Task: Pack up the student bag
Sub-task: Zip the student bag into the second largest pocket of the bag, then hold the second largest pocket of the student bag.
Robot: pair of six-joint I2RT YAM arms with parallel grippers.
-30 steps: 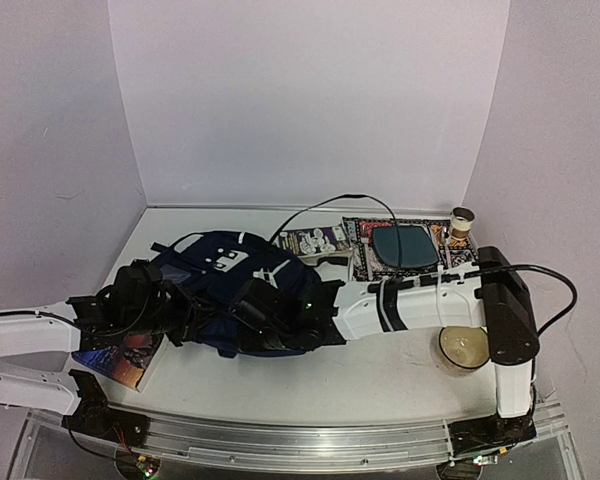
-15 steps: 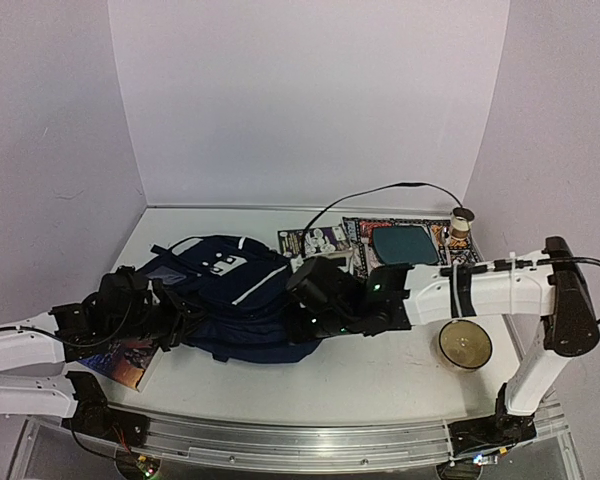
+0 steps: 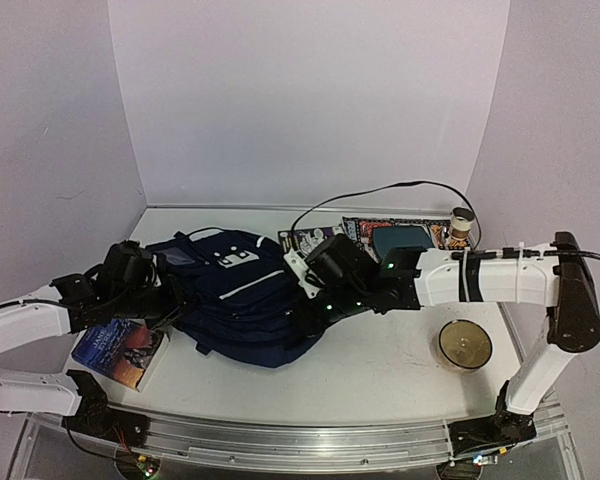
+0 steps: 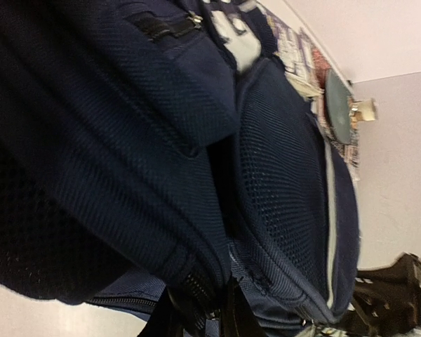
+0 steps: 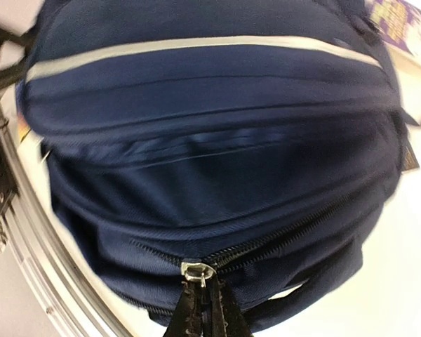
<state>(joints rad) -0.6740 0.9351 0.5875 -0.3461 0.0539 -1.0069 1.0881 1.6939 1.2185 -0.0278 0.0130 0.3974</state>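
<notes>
1. The bag lies left of the middle of the bench, bulging upward, its white stripe facing up, with one tool at each end.
2. The right tool meets the bag's right end. Its fingers are pressed together on the zip pull, and the zip runs off to the right from there.
3. The left tool is at the bag's left end, clamped on the fabric edge beside a zip. Mesh and pocket fill its wrist view.
4. A book lies at the near-left corner, just beside the bag and partly under the left arm.
5. A bowl stands near the right edge, well apart from the bag.
6. A patterned mat with a teal pouch lies along the far edge, and a small jar stands at its right end.
7. Pale lilac walls close the bench on three sides, and a metal rail runs along the near edge.
8. A second ago the right arm was folded low over the bowl, with its tool at the middle of the bag. Now the arm is stretched out, the tool is at the bag's right end, and the bowl is uncovered.
9. The bag lay flatter then; now it stands fuller. The left wrist has moved toward the far edge.
</notes>
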